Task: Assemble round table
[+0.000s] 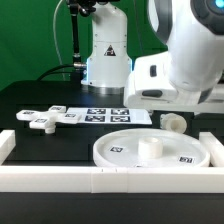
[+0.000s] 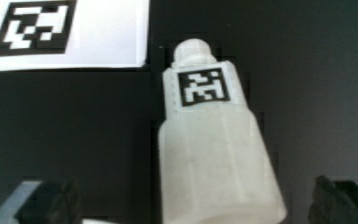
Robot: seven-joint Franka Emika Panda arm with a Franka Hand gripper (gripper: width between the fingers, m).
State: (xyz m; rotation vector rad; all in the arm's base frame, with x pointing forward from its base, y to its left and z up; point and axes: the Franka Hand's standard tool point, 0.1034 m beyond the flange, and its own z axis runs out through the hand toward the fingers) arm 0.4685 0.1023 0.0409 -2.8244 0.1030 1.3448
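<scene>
In the wrist view the short white leg (image 2: 211, 140) lies on the black table, its tag (image 2: 201, 87) facing up and its narrow end pointing toward the marker board (image 2: 60, 35). My gripper (image 2: 194, 205) is open and straddles the leg's wide end. There is a dark gap between the leg and each finger (image 2: 41, 200). In the exterior view the leg (image 1: 172, 121) shows just below my arm's hand. The large rimmed disc (image 1: 185, 152) lies at the front with a raised hub in its middle. The cross-shaped foot piece (image 1: 45, 118) lies at the exterior view's left.
The marker board (image 1: 105, 113) lies flat behind the disc. Long white bars (image 1: 100, 182) border the front and both sides of the work area. The robot base (image 1: 105, 50) stands at the back.
</scene>
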